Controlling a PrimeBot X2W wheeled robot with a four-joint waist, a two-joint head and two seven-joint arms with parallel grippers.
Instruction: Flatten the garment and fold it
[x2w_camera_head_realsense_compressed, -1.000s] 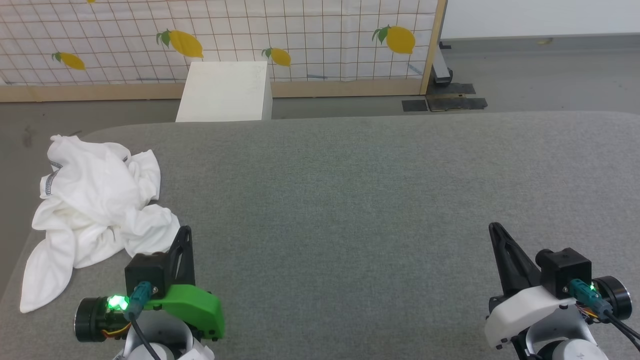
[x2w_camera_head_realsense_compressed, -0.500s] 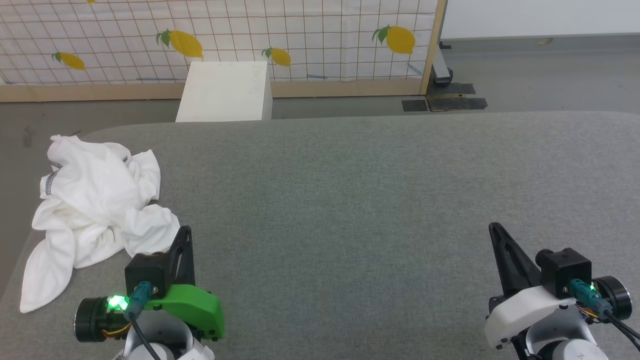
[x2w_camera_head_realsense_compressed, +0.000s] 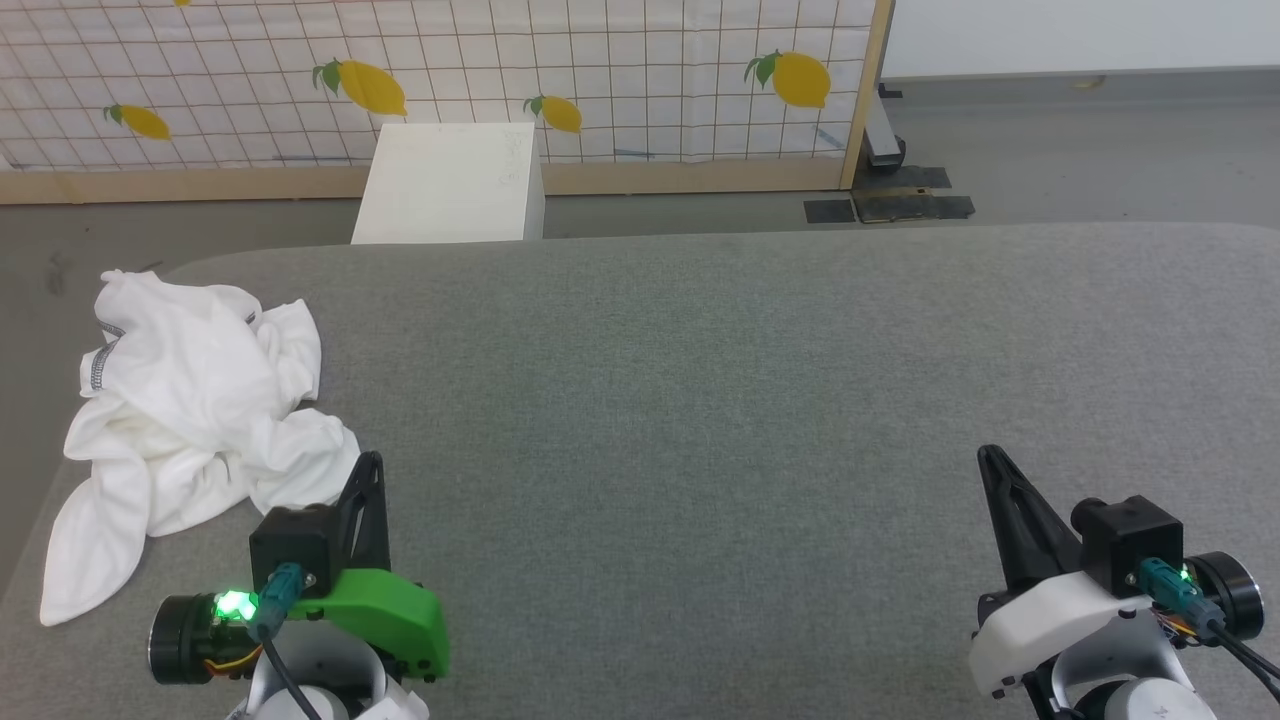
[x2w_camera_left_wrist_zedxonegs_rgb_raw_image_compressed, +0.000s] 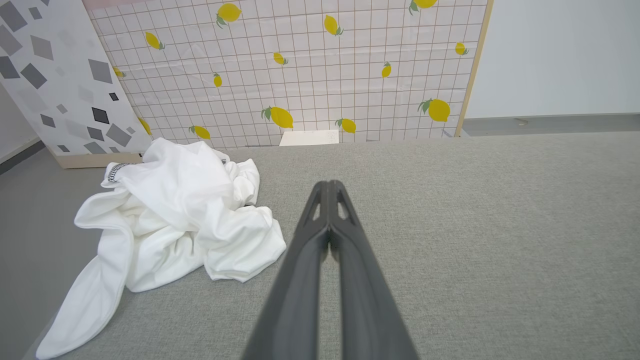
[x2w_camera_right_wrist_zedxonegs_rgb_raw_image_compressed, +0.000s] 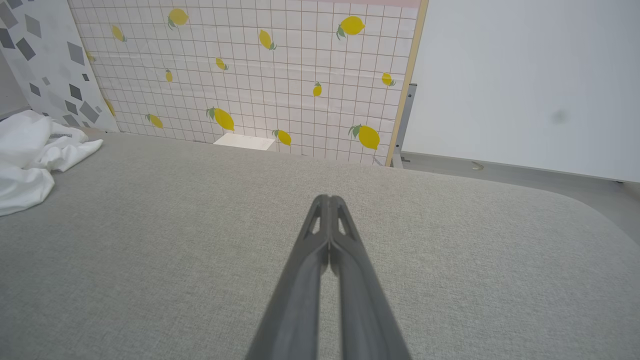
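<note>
Lowest in the head view, the left jaws and right jaws are each pressed together on nothing over the grey fabric-covered worktop (x2w_camera_head_realsense_compressed: 700, 400). The crumpled white soft-fabric shirt with dark zigzag-stitched seams (x2w_camera_head_realsense_compressed: 190, 400) lies heaped at the frame's left, by the worktop's left edge; it looks light and limp, so a stitched hem or the tail trailing lower left seems a better hold than the bunched middle. Beyond stands a rigid white box (x2w_camera_head_realsense_compressed: 450, 185).

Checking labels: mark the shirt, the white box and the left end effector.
shirt (x2w_camera_head_realsense_compressed: 190, 400): head view, middle of the crumpled heap.
box (x2w_camera_head_realsense_compressed: 450, 185): head view, middle of its visible white face.
left end effector (x2w_camera_left_wrist_zedxonegs_rgb_raw_image_compressed: 329, 184): left wrist view, where the two closed fingertips meet.
</note>
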